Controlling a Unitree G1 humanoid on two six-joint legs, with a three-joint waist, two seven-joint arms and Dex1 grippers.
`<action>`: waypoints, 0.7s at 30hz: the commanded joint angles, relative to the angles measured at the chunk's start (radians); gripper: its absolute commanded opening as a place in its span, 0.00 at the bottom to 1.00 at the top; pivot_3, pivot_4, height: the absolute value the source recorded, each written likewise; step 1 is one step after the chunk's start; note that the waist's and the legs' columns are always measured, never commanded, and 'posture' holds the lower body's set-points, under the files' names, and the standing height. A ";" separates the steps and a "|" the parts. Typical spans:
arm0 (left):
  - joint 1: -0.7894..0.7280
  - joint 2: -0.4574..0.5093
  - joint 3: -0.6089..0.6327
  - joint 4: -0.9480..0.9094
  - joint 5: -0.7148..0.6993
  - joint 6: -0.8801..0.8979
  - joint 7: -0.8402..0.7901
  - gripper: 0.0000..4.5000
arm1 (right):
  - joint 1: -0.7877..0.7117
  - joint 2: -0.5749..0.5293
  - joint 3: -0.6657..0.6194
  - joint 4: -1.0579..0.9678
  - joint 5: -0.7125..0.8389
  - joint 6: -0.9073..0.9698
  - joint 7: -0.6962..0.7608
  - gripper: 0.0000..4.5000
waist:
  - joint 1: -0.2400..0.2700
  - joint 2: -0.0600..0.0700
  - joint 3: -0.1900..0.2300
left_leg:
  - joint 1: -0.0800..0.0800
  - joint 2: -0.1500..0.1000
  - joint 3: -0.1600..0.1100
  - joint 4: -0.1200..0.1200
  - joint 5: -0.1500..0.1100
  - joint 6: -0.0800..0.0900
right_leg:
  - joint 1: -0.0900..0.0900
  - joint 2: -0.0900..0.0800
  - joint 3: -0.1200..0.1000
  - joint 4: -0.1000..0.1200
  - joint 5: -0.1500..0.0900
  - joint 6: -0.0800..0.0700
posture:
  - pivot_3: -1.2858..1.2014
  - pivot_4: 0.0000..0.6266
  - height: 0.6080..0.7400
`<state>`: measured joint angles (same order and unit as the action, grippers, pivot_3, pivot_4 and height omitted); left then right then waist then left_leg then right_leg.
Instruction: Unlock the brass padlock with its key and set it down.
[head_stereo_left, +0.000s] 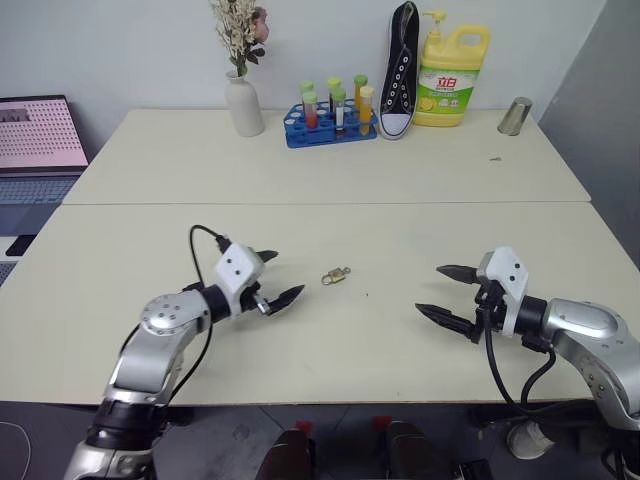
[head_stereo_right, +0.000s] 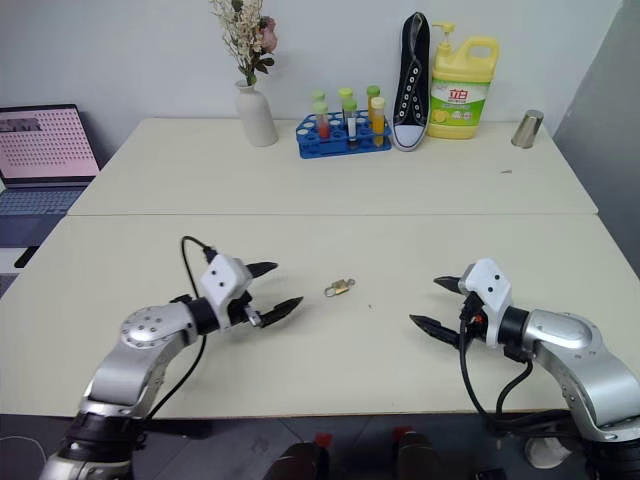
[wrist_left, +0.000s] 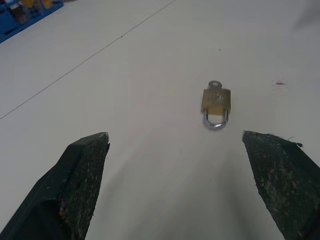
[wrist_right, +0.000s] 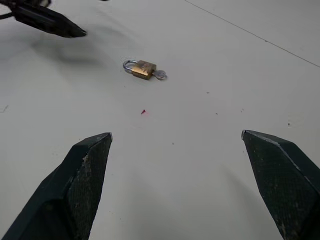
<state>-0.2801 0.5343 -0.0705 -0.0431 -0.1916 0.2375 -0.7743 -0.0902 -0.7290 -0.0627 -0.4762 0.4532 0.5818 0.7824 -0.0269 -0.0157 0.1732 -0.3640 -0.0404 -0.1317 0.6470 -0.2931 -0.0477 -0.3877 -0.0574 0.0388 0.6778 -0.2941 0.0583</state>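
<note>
Both our grippers, left (head_stereo_left: 271, 279) and right (head_stereo_left: 437, 292), hang spread wide and empty over the table (head_stereo_left: 330, 350), flanking the brass padlock (head_stereo_left: 334, 276) with the key (wrist_right: 160, 75) in it.

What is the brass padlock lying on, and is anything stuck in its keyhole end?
The brass padlock lies flat on the bare white table. The key pokes out of its bottom end; only its silvery head shows, the blade hidden inside the body.
</note>
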 joint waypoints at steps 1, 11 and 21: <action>-0.082 -0.041 -0.051 0.064 0.020 0.002 -0.012 1.00 | 0.004 0.010 -0.003 -0.071 0.016 0.014 -0.023 0.97 | 0.000 0.000 0.000 | 0.000 0.000 0.000 0.000 0.000 0.000 | 0.000 0.000 0.000 0.000 0.000 0.000 | 0.52 0.24 1.00; -0.269 -0.171 -0.154 0.415 0.123 -0.059 -0.016 1.00 | 0.018 0.031 0.023 -0.122 0.010 0.067 -0.078 0.97 | -0.003 -0.001 0.000 | 0.000 -0.001 0.000 0.001 0.001 -0.002 | 0.000 0.001 0.000 0.000 0.000 0.000 | 0.52 0.24 1.00; -0.272 -0.136 -0.192 0.426 0.167 0.009 -0.068 0.87 | 0.008 0.049 0.016 -0.143 0.020 0.074 -0.107 1.00 | -0.003 -0.002 -0.001 | 0.000 -0.001 -0.001 0.002 0.001 -0.002 | 0.001 0.001 -0.001 0.001 0.000 0.000 | 0.52 0.24 1.00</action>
<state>-0.5742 0.3687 -0.2383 0.3803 -0.0657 0.2003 -0.8285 -0.0661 -0.6858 -0.0265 -0.5859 0.4552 0.6627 0.6831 -0.0295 -0.0176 0.1722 -0.3635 -0.0416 -0.1324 0.6493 -0.2919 -0.0497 -0.3867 -0.0566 0.0384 0.6787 -0.2940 0.0587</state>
